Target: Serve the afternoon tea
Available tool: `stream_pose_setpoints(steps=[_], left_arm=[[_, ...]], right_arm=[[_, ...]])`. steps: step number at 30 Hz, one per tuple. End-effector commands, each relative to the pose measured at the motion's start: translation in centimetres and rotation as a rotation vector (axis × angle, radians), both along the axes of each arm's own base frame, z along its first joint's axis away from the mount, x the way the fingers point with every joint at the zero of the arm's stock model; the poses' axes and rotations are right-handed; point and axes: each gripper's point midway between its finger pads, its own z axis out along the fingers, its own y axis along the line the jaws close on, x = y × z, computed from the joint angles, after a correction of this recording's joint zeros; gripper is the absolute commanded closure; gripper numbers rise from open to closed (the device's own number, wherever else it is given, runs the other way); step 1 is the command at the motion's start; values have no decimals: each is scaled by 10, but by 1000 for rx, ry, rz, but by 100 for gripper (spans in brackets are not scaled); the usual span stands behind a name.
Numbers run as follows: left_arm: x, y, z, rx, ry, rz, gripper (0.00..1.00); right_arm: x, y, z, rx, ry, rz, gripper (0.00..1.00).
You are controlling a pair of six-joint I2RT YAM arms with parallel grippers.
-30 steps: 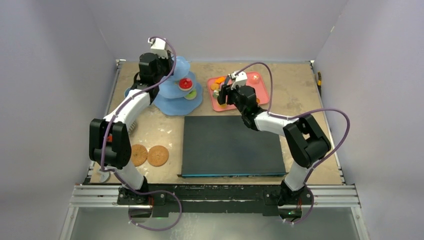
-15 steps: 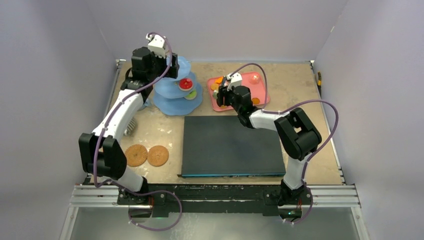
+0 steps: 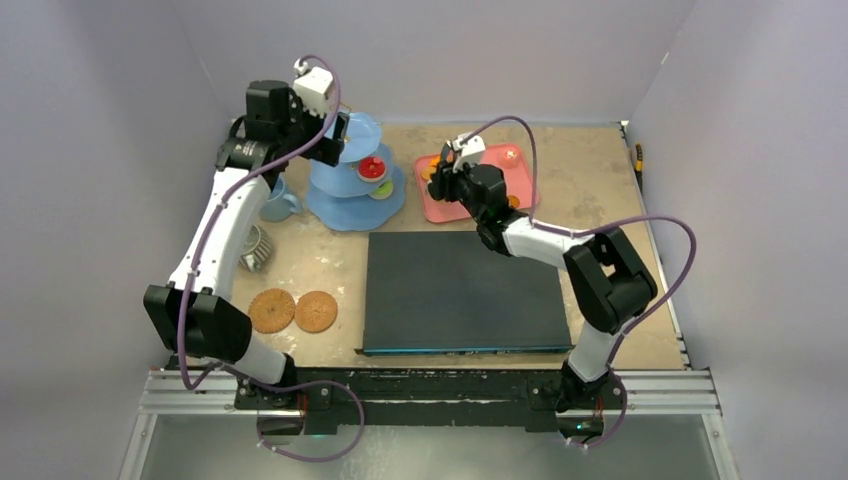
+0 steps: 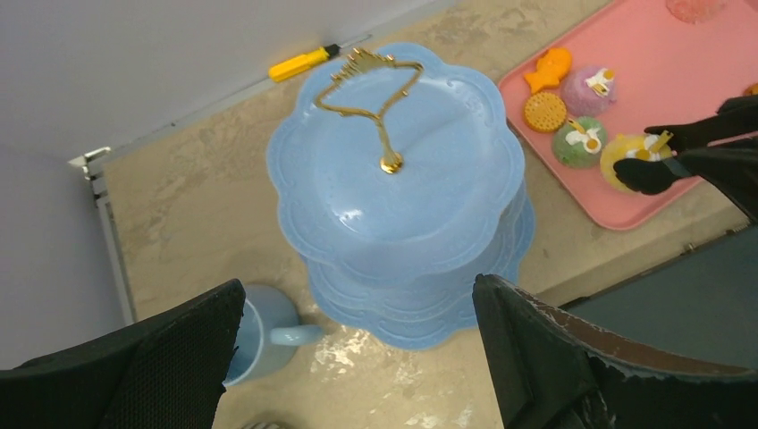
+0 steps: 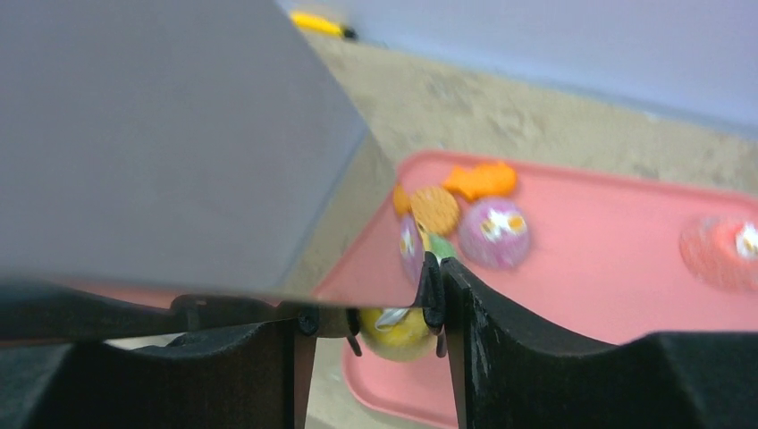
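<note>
Left hand has opened, drawing back above the stand.

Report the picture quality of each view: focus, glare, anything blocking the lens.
Top external: evenly lit and sharp. Left wrist: crisp, with a small glare patch on the stand top tier. Right wrist: soft focus, the cakes on the pink tray blurred, and a grey slab, unfocused, covering the upper left.

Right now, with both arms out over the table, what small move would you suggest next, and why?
I would probably lift the jaws of the right gripper gently with the yellow cake: it sits between them over the pink tray, apparently already pinched. The left gripper hangs open and empty above the bare top tier of the stand.
</note>
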Motion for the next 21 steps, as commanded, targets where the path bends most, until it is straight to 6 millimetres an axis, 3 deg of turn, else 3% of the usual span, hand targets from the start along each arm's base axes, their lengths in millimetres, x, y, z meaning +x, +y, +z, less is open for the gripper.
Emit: stream_pose_setpoints(steps=[1,5,11,21], left_arm=[[8,21,12,43,11,53,1],[18,35,17,27,7,89,1],[24,53,28,-20,-14,106,1],[25,53,17,-21,-6,92,1]], right_arm=[[-13,45,100,128,-188,92,52],[-31,81,101,172,-167,173,51],[-44,120,84,195,-124,243,51],[-53,132,65,208,-90,260,51]])
